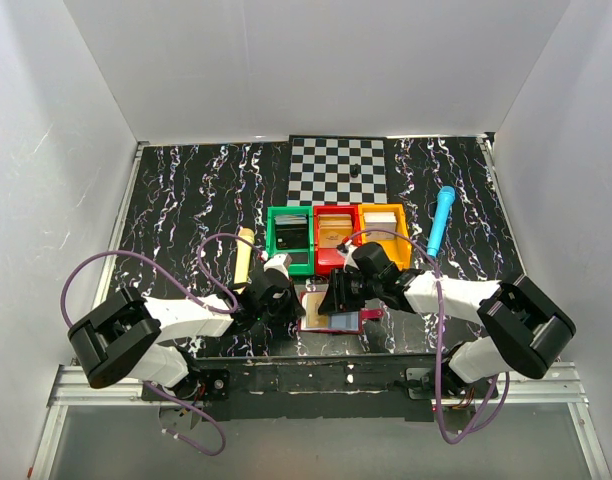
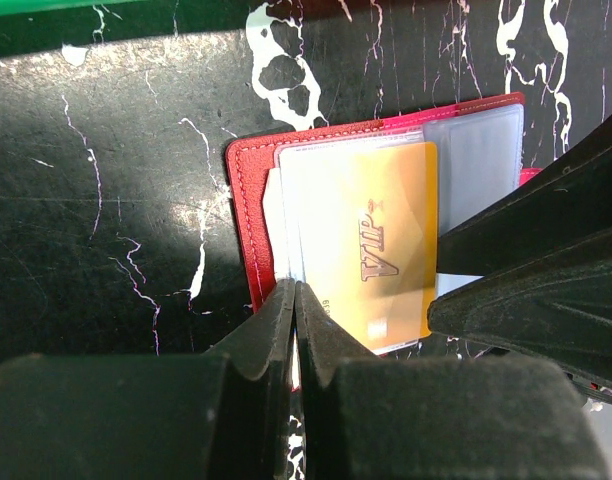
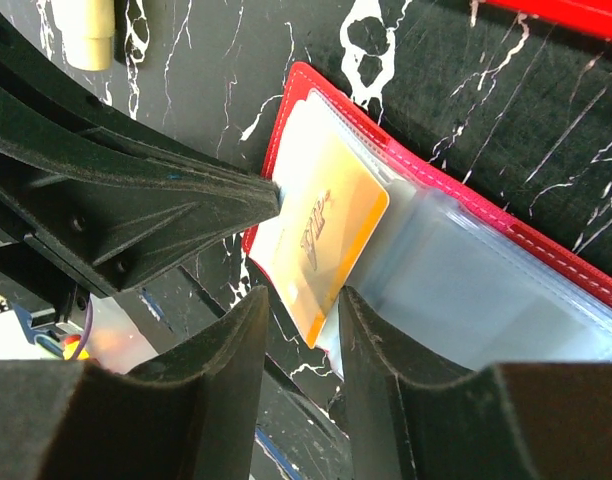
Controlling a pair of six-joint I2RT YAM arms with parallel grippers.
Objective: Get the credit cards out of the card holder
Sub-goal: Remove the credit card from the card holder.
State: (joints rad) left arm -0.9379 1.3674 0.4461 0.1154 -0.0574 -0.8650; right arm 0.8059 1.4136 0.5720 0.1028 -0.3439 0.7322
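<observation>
**A:** Where's the card holder [image 1: 331,312]?

**B:** Lying open on the counter [image 1: 186,200] at the near edge, between the arms. It has a red border and clear sleeves facing up.

**A:** And the card?

**B:** A gold VIP card [image 2: 371,240] is on the left arm's side. Its long axis points back toward the arms, and its near corner sits in the gap of the right tool [image 3: 303,295], which is partly open and not clamped.

**A:** Left tool [image 2: 294,300]?

**B:** Pinched closed on the holder's left edge. I'd say the right arm is the one placed to pull.
</observation>
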